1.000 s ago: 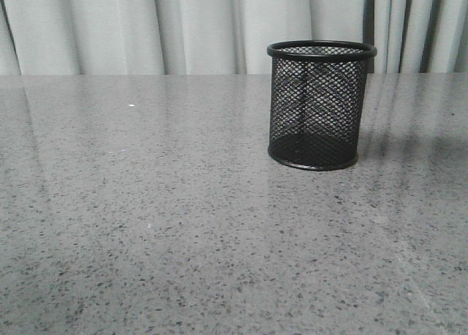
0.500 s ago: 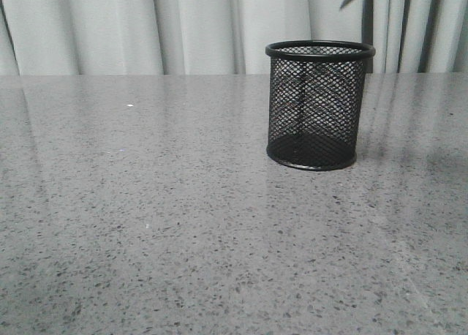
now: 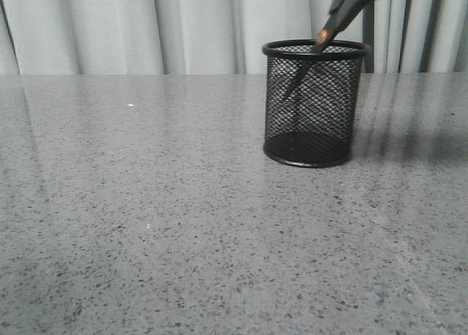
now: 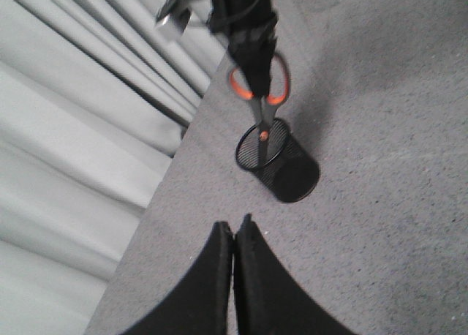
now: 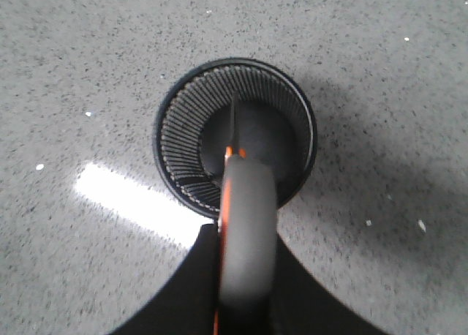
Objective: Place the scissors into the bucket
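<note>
The bucket (image 3: 333,115), a black wire-mesh cup, stands upright on the grey table right of centre. The scissors (image 3: 344,13), dark grey with orange-lined loops, slant down from the upper right, blade tips inside the cup's mouth. In the right wrist view my right gripper (image 5: 247,236) is shut on the scissors' handle (image 5: 247,218), straight above the bucket (image 5: 183,130), with the blade pointing into it. The left wrist view shows my left gripper (image 4: 234,229) shut and empty, well apart from the bucket (image 4: 292,175), and my right gripper (image 4: 256,86) holding the scissors (image 4: 263,119) over it.
A grey speckled tabletop (image 3: 146,225) spreads around the cup. Pale curtains (image 3: 110,28) hang behind the table's far edge. A bright reflection (image 5: 124,200) lies on the table beside the cup.
The scissors have come down into the front view from the upper right and their blades have entered the cup. The cup has shifted slightly to the left.
</note>
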